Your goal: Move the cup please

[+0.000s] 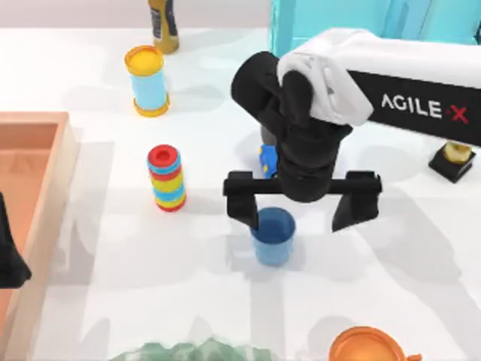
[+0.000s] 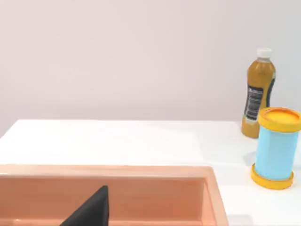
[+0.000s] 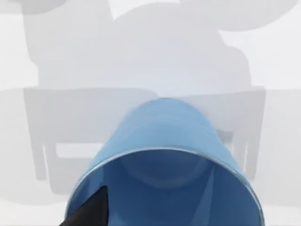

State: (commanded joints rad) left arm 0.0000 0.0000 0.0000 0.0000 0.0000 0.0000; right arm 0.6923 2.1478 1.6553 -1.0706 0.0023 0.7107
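Observation:
The cup point(image 1: 273, 235), a small solid-blue handleless tumbler, stands upright near the middle of the table. My right gripper point(image 1: 299, 213) hangs open just above it with its fingers spread wide. The left finger is close to the cup's left rim and the right finger stands well off to the right. In the right wrist view the cup point(image 3: 164, 165) is seen from above, its mouth open and empty, with one dark fingertip point(image 3: 89, 212) by its rim. My left gripper point(image 1: 10, 259) stays parked at the table's left edge over the wooden tray.
A wooden tray point(image 1: 37, 150) lies at the left. A ring-striped cylinder point(image 1: 167, 178), a light-blue cylinder with yellow rims point(image 1: 147, 80) and a yellow bottle point(image 1: 163, 26) stand left and behind. A blue toy car point(image 1: 267, 159) sits behind the cup, and an orange cup point(image 1: 368, 347) at the front.

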